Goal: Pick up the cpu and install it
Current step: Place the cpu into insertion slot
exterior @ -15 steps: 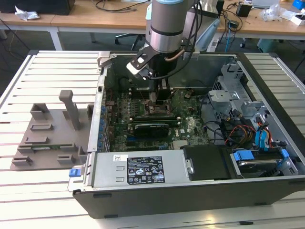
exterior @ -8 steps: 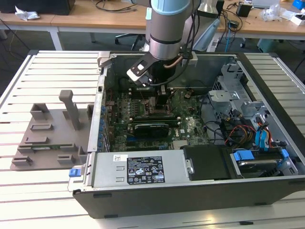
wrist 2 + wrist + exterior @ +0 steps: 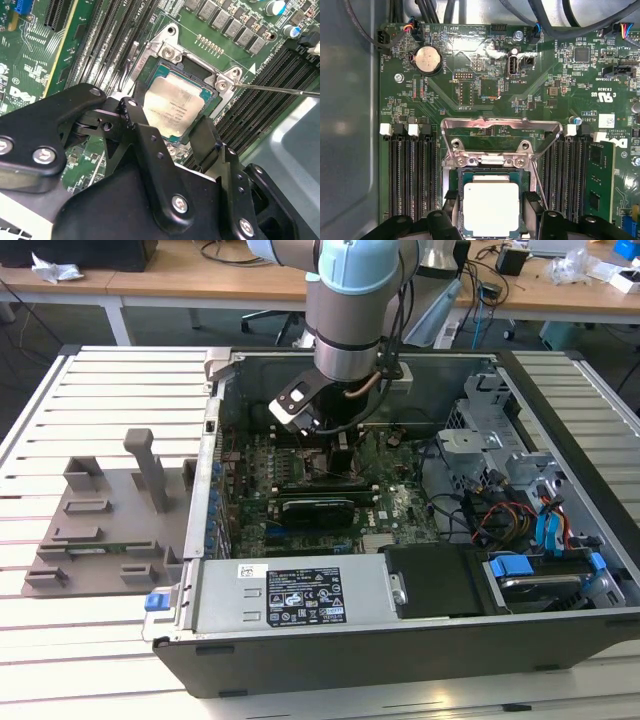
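The cpu (image 3: 172, 107) (image 3: 491, 207) is a flat square chip with a silver top and a thin green rim. It lies level in the motherboard socket (image 3: 220, 100), under the raised metal load plate (image 3: 500, 127). My gripper (image 3: 168, 117) (image 3: 491, 200) stands straight over it, part open, with one black finger on either side of the chip, not yet closed on it. In the exterior view the gripper (image 3: 338, 445) reaches down into the open computer case (image 3: 560, 640), over the back of the green board.
Black memory slots (image 3: 410, 180) flank the socket on both sides. A thin socket lever (image 3: 280, 91) sticks out sideways. A long black card (image 3: 320, 505) lies across the board. Drive bays with blue cables (image 3: 540, 540) fill the case's right. A grey plastic tray (image 3: 110, 510) sits outside, left.
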Available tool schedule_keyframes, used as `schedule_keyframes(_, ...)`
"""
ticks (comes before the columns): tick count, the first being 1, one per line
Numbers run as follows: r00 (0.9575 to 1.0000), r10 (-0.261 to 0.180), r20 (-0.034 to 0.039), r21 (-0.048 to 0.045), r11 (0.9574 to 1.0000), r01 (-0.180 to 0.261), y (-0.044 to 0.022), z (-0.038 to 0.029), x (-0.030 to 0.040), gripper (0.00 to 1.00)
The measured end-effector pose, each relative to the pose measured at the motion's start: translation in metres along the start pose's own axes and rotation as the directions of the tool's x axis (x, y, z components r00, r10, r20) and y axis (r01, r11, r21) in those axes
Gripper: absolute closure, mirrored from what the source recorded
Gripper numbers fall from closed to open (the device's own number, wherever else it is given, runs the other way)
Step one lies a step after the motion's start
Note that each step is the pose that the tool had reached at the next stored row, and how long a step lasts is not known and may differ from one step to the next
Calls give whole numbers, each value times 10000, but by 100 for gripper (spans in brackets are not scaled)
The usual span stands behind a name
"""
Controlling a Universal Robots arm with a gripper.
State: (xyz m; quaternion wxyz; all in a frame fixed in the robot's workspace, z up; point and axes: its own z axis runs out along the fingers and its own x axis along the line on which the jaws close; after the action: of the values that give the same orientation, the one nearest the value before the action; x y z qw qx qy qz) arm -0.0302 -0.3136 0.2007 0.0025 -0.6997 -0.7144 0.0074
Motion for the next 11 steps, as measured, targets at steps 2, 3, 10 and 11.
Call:
schedule_keyframes(2,10000,-1,11,0,10000,1,0,-6,0,38)
schedule_keyframes(3,10000,-1,14,0,10000,1,0,-14,1,38)
schedule_keyframes(10,10000,-1,13,-3,10000,1,-6,-52,3,38)
schedule_keyframes(11,10000,0,10,-5,10000,0,-6,-53,4,38)
